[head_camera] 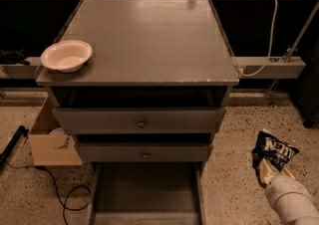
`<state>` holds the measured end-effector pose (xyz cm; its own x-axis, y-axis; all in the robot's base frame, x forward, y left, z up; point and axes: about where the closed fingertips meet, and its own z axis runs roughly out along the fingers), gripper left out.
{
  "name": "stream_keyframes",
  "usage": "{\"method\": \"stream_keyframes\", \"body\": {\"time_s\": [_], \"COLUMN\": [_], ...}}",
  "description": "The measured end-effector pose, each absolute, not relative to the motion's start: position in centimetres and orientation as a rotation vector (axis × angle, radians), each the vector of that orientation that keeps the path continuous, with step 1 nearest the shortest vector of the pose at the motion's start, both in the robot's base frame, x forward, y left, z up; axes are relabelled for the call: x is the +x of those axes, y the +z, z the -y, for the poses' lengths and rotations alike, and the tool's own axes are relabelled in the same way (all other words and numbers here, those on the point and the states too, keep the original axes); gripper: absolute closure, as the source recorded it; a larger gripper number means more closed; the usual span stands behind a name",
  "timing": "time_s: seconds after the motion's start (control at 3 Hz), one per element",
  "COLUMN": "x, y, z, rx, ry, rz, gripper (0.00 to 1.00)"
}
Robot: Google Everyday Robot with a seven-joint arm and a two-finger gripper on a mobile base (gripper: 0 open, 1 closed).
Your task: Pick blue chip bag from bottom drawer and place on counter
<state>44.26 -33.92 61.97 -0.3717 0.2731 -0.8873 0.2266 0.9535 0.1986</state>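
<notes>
The blue chip bag (274, 153), dark navy with white lettering, hangs at the lower right, off the right side of the cabinet and over the speckled floor. My gripper (268, 173) is shut on the bag's lower end, at the tip of my white arm (290, 202) coming in from the bottom right corner. The bottom drawer (147, 191) stands pulled out at the cabinet's base, and its grey floor is bare. The counter (149, 40) is the flat grey top above and to the left of the bag.
A white bowl (66, 55) sits at the counter's front left corner. Two upper drawers with round knobs (141, 123) stand slightly open. A cardboard box (50, 142) and a black cable (60, 189) lie on the floor to the left. A white cord (269, 30) hangs at the right.
</notes>
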Motion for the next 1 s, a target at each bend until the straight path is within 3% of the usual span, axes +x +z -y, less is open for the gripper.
{"method": "stream_keyframes", "body": {"time_s": [0.33,1.0], "x": [44.12,44.05], "y": [67.76,68.46], "z": [35.22,34.94], "rx": [0.352,0.33], "ry": [0.006,-0.019], "rz": [-1.858,-1.826], "gripper": [1.0,1.0]}}
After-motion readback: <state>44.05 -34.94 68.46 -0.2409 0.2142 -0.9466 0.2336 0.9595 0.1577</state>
